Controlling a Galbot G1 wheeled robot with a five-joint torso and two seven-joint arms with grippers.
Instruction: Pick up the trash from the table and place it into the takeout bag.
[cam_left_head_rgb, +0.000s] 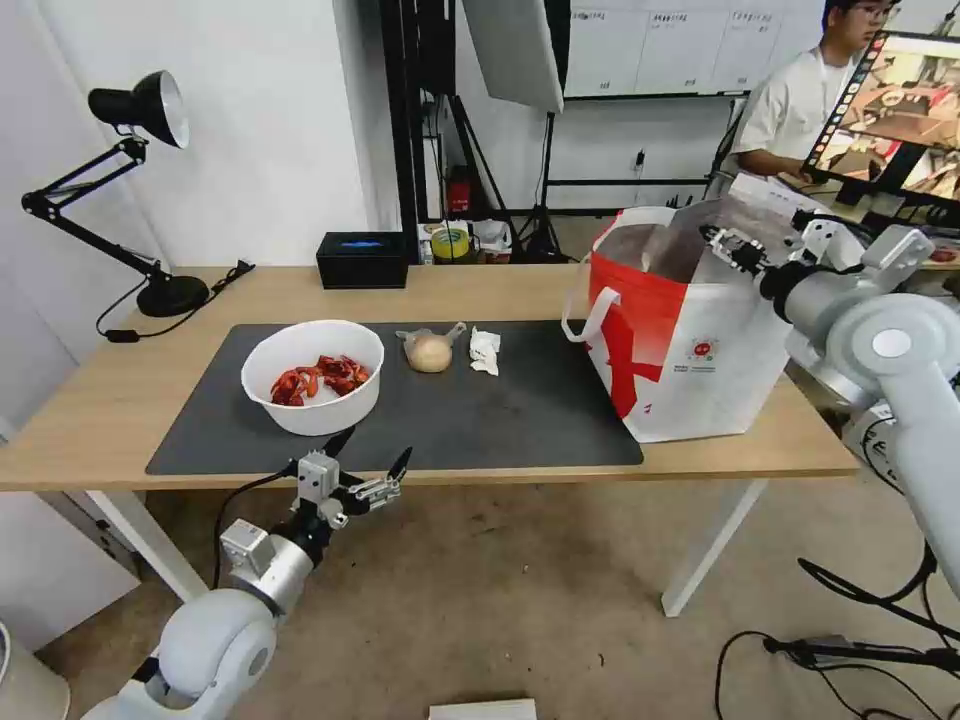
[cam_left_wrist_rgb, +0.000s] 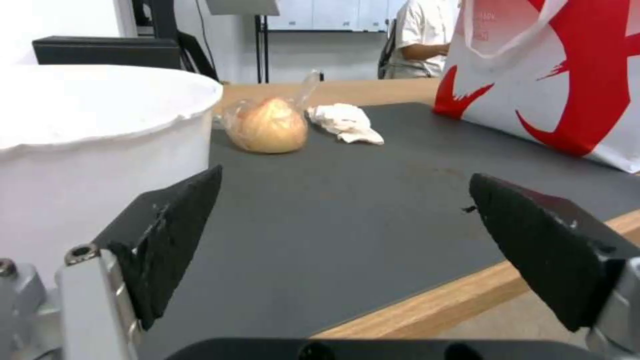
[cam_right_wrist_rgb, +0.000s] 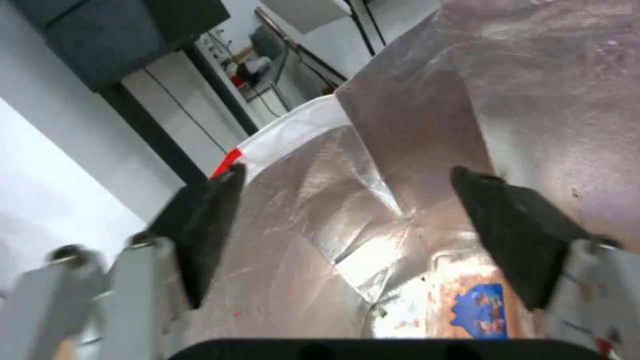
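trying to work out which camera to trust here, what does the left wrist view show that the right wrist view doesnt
Left wrist view alone: the white bowl, the knotted bag with beige lump, the crumpled tissue, the dark mat and the open left gripper at the table's near edge. Right wrist view alone: the foil lining inside the bag, something orange and blue at its bottom, and the open right gripper over the opening. Both share the takeout bag, outside versus inside.

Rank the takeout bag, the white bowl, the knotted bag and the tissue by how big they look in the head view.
1. takeout bag
2. white bowl
3. knotted bag
4. tissue, only slightly smaller than the knotted bag
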